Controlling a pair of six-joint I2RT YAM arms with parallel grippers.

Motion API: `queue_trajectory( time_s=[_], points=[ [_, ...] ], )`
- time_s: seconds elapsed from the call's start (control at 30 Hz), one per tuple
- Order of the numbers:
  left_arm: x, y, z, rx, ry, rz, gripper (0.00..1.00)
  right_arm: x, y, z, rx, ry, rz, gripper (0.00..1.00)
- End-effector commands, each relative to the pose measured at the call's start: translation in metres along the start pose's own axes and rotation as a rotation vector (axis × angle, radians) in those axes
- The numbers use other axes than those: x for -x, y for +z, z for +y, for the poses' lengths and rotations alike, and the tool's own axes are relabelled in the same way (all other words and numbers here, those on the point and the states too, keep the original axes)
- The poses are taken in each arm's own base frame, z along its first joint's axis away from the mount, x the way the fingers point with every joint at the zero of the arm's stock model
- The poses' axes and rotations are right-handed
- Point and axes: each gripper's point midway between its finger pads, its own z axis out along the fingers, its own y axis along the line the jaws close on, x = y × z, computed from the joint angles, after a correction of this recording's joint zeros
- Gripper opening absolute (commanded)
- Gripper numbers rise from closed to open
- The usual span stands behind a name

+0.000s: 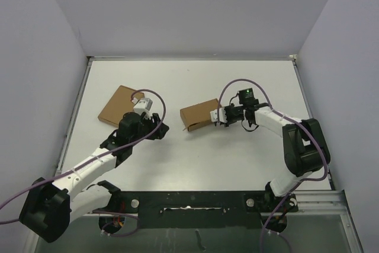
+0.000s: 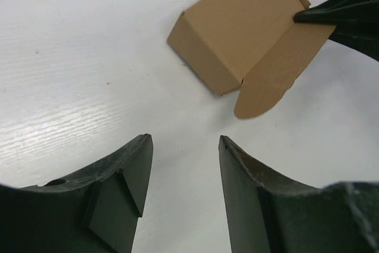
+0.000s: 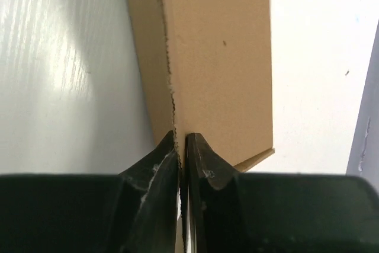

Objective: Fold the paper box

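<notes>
The paper box (image 1: 198,116) is a small, narrow brown carton lying on the white table near the middle. In the left wrist view the paper box (image 2: 237,31) has a rounded flap (image 2: 275,78) hanging open at its near right end. My right gripper (image 1: 215,117) is at the box's right end, shut on a thin cardboard wall. The right wrist view shows that gripper (image 3: 182,138) pinching the ragged edge of the paper box (image 3: 222,51). My left gripper (image 1: 161,130) stands left of the box and apart from it. In its own view the left gripper (image 2: 185,143) is open with only table between the fingers.
A wider, flat brown cardboard rectangle (image 1: 118,105) lies at the back left, partly under the left arm's cable. White walls close off the table on the left, back and right. The arm bases sit on a black rail (image 1: 195,201) at the near edge.
</notes>
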Motion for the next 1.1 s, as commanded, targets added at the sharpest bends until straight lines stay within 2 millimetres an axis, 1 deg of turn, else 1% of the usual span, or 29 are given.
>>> queue_trajectory(
  time_s=[0.0,0.07,0.17,0.27,0.33,0.4,0.57,0.77,0.9,1.07],
  points=[
    [0.019,-0.005,-0.01,-0.06,-0.059,-0.068,0.47,0.027,-0.023,-0.028,-0.05,0.11,-0.082,0.07],
    [0.018,-0.005,-0.008,-0.059,-0.066,-0.067,0.47,0.03,-0.025,-0.028,-0.044,0.146,-0.087,0.04],
    [0.014,-0.003,-0.005,-0.062,-0.078,-0.058,0.47,0.03,-0.026,-0.024,-0.041,0.151,-0.087,0.01],
    [0.011,-0.002,-0.004,-0.066,-0.083,-0.054,0.48,0.028,-0.026,-0.022,-0.046,0.162,-0.078,0.0],
    [0.009,-0.001,-0.003,-0.069,-0.088,-0.053,0.49,0.03,-0.028,-0.025,-0.056,0.19,-0.089,0.0],
    [0.007,0.0,-0.002,-0.076,-0.092,-0.059,0.51,0.037,-0.034,-0.033,-0.07,0.24,-0.113,0.0],
    [0.014,-0.003,-0.007,-0.126,-0.084,-0.111,0.6,0.066,-0.054,-0.059,-0.101,0.437,-0.2,0.0],
    [0.027,-0.009,-0.014,-0.16,-0.066,-0.172,0.62,0.096,-0.072,-0.075,-0.093,0.683,-0.313,0.0],
    [0.032,-0.012,-0.017,-0.171,-0.065,-0.186,0.62,0.109,-0.077,-0.079,-0.047,0.875,-0.409,0.0],
    [0.033,-0.012,-0.018,-0.172,-0.068,-0.179,0.62,0.116,-0.07,-0.074,0.069,1.122,-0.502,0.0]
  ],
)
